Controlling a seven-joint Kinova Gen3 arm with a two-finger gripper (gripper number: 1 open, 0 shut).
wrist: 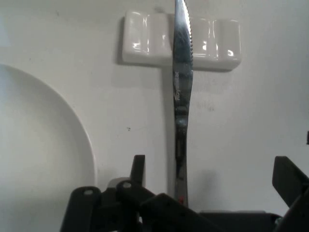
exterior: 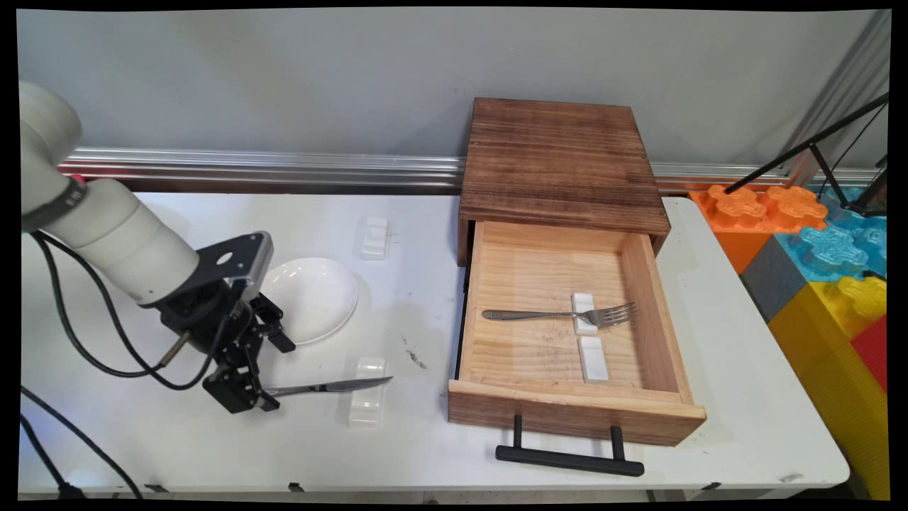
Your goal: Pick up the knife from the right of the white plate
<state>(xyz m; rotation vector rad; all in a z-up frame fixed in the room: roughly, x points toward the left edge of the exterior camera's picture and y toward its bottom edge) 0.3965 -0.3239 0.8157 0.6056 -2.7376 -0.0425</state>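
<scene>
The open fingers (exterior: 264, 399) are above a knife (exterior: 333, 386), at its handle. Its blade lies across a white rest (exterior: 367, 402), beside a plate (exterior: 312, 297) on the bench (exterior: 213, 440)

We find no readable text, brand, number or sign in either view. In the hand view, at centre frame, the knife (wrist: 181, 92) carries a faint engraved marking along its blade, but we cannot make out its letters. In the main view, the arm, the wooden drawer (exterior: 567, 333), and the white table (exterior: 425, 440) show no legible lettering.
</scene>
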